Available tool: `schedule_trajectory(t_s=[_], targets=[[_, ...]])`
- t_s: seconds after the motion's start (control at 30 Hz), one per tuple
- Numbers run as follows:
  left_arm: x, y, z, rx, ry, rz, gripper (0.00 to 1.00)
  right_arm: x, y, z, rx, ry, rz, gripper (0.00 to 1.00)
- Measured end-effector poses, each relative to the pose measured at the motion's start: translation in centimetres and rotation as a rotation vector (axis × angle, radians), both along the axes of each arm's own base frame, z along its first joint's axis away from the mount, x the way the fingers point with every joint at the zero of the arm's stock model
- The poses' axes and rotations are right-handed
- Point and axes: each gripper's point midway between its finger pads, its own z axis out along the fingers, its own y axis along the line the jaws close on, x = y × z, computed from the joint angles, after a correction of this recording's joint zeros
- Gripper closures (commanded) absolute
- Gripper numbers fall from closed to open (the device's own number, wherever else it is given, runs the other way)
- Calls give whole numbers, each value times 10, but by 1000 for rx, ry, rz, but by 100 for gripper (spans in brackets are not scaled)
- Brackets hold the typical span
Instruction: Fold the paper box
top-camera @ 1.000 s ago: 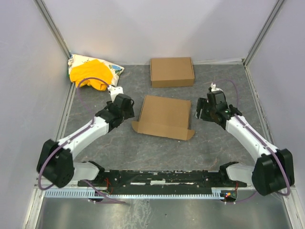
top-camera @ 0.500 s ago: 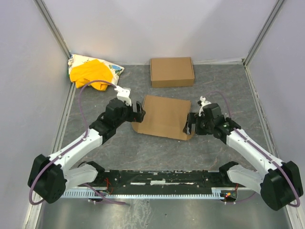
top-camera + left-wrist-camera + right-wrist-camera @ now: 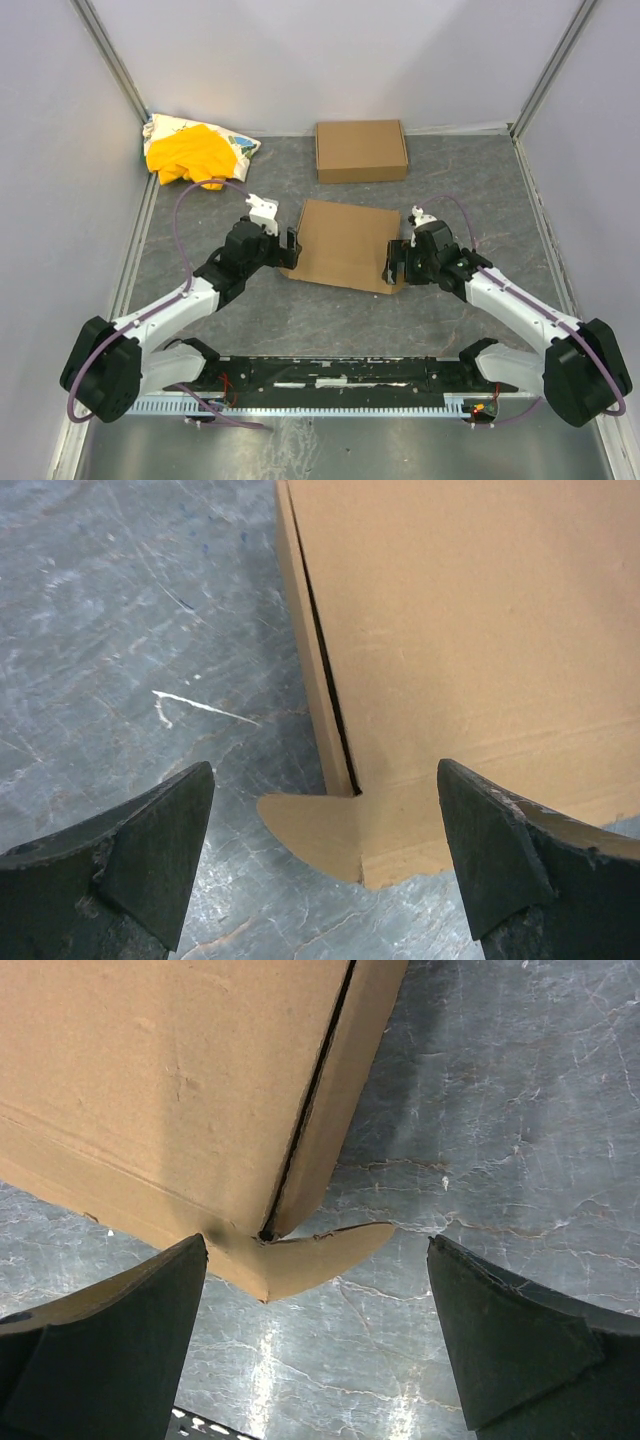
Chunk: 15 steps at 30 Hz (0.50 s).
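Brown paper box (image 3: 343,243) between left hand (image 3: 290,247) and right hand (image 3: 392,265), apparently untouched

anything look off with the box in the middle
Yes: the plain brown cardboard mailer box is closed, but its near-left rounded tab and near-right rounded tab stick out in the air, untucked.

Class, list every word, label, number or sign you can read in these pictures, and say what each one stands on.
No text can be read.
The paper box: plain brown, no print.
The second cardboard box: plain brown, no print.
The cloth bundle: faint marks on its white part, too small to read.
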Motion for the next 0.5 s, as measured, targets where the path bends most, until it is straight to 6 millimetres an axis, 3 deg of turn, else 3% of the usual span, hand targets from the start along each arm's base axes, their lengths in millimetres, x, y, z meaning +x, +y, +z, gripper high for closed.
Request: schedule_trajectory(t_s=[0.27, 0.5], targets=[[-18, -19, -30, 35, 62, -125, 1, 6, 6, -3, 20, -16, 9, 1], [-23, -22, -35, 58, 69, -164, 1, 7, 13, -5, 42, -10, 32, 1]])
